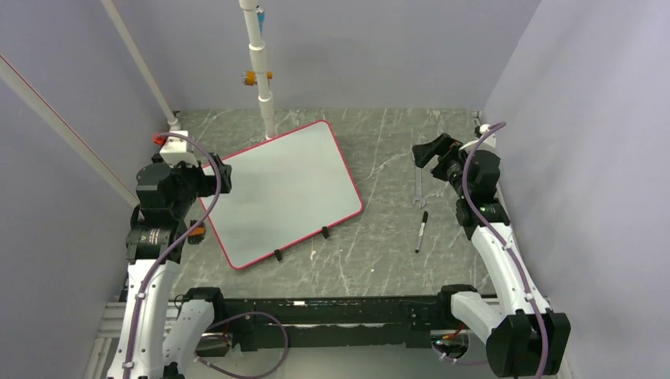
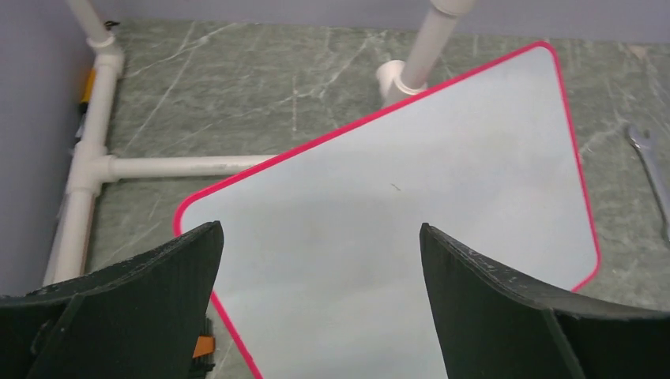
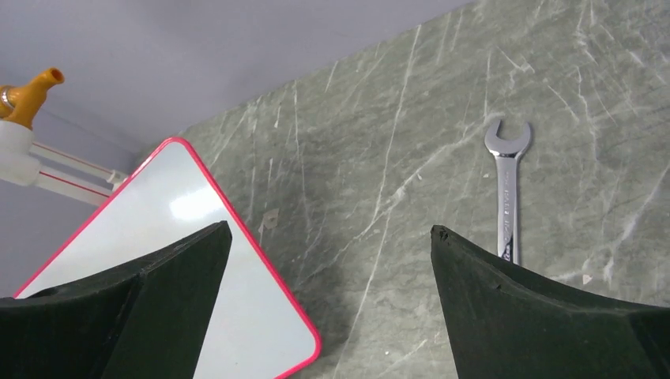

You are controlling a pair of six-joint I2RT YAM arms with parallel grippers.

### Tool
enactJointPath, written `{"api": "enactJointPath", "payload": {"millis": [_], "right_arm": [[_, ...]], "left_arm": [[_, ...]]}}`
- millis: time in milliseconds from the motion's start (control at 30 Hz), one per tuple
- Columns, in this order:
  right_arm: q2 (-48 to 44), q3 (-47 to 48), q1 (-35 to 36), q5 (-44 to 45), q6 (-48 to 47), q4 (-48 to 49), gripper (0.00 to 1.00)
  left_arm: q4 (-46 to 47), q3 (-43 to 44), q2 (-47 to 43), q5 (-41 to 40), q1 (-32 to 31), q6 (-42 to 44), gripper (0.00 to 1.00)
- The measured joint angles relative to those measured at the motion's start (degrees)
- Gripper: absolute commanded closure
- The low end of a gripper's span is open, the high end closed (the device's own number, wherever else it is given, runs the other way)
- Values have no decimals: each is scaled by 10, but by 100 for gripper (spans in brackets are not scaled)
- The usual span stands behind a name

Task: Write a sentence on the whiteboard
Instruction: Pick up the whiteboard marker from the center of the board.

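Walls [image 1: 379, 47] of pale lilac close in a grey-green marbled counter [image 1: 379, 260], where the red-rimmed whiteboard [image 1: 280, 193] lies askew left of centre, its face plain white. The left end effector [image 2: 318, 227] by the board's left edge and the right end effector [image 3: 330, 228] near a wrench [image 1: 418, 189] and marker [image 1: 422, 231] both stand spread wide, released.

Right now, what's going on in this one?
Nothing is being handled yet. The whiteboard lies blank on the table, set at an angle. The left gripper hangs open at its left edge; the right gripper is open on the right, holding nothing. The marker lies loose right of the board, a wrench just beyond it.
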Motion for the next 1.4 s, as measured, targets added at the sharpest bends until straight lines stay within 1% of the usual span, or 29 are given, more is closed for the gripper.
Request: {"api": "enactJointPath", "payload": {"millis": [133,267,433,567,700,800,867,933,967,1033,1100,1133,1267,1400], "right_arm": [[-17,0,0,14,0,-36,0],[-12,5,0,51,0,-105,0],[54,35,1,97,4,-217,0],[107,46,4,123,23,-294,0],[127,40,21,142,48,-355,2],[125,24,37,153,62,-373,8],[125,7,46,156,69,-381,10],[126,-10,48,159,75,-384,15],[127,-17,48,160,76,-385,18],[137,-29,48,164,78,-384,30],[158,-36,48,164,77,-380,37],[169,-38,48,164,77,-377,39],[209,-48,48,161,77,-361,40],[220,-50,49,156,76,-351,44]], "left_arm": [[4,0,1,39,-10,9,1],[4,0,1,63,-41,22,1],[3,0,1,80,-73,36,1],[2,0,1,80,-78,39,1],[0,0,1,80,-79,39,2],[-1,0,1,80,-79,39,3],[-1,0,1,80,-80,39,3],[-1,0,1,80,-80,39,3],[-1,0,0,81,-80,39,4],[-1,0,-1,82,-80,39,4],[-1,0,-3,83,-80,39,4],[-1,0,-4,84,-80,39,4],[-1,0,-7,87,-80,39,4],[-1,0,-7,90,-80,39,4]]}}
